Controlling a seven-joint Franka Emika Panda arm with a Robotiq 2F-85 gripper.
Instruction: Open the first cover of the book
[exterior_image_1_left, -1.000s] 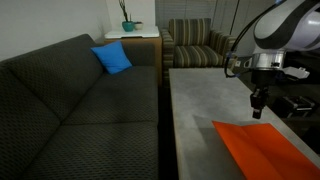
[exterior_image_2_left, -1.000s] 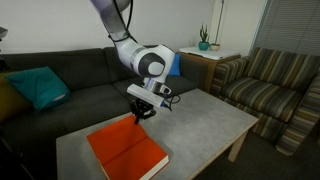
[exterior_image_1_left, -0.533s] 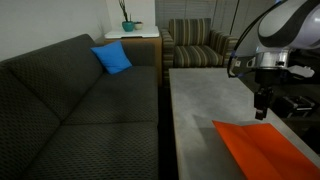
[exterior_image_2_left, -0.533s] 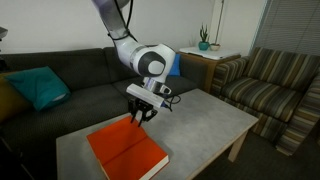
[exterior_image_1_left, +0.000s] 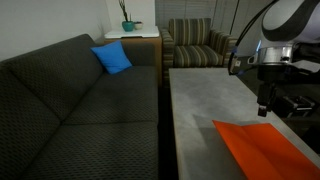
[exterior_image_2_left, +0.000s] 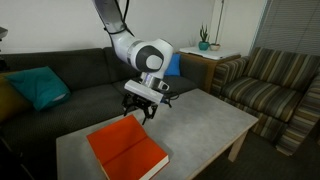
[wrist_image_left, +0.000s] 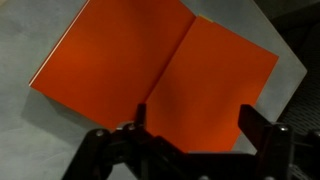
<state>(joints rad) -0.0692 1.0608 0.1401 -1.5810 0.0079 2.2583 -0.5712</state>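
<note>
In an exterior view the book (exterior_image_1_left: 262, 148) is cut off by rt & bottom edges — only two corners show; arm (exterior_image_1_left: 290, 20) runs out the top. Wrist view: gripper (wrist_image_left: 192, 112) dark, blurred, clipped at bottom — its fingers cover pt of the book's near edge.

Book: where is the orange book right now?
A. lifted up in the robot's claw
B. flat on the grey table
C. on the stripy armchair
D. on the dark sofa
B: the book lies flat on the table, and the gripper above it is open and holds nothing.
</note>
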